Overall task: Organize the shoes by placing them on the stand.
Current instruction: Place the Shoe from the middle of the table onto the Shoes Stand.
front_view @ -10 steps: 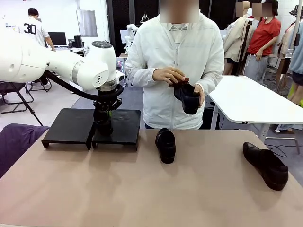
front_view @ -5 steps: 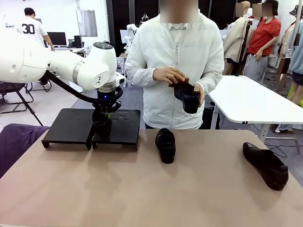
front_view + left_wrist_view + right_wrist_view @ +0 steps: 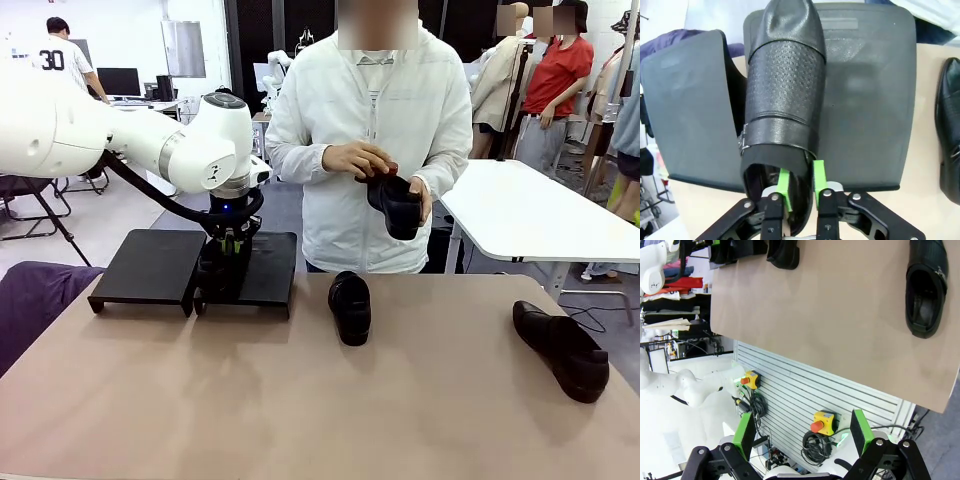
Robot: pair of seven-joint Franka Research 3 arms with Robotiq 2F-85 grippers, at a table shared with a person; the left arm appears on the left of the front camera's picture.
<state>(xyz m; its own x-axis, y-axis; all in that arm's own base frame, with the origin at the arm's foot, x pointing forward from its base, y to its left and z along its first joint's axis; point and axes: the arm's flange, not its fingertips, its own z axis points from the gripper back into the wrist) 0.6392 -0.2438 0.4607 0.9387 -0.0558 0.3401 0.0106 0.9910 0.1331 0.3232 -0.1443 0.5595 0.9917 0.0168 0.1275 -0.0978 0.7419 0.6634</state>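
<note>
One black shoe lies flat on the right-hand stand, toe pointing away from my left gripper. Its green pads stand a little apart, astride the heel rim, one inside the shoe and one outside. From the front, that gripper hangs over the stand with the shoe under it. A second stand sits beside it on the left. The person holds a shoe in both hands. Two more shoes lie on the table. My right gripper is open, high up, out past the table edge.
The person stands at the far side of the tan table, behind its middle. A purple cloth lies off the table's left edge. A white table stands at the back right. Emergency-stop boxes hang on the slatted panel below the table.
My left arm has shifted slightly to the right above the stand, and its pads have eased apart on the shoe's heel rim. The person and the other shoes have not moved.
</note>
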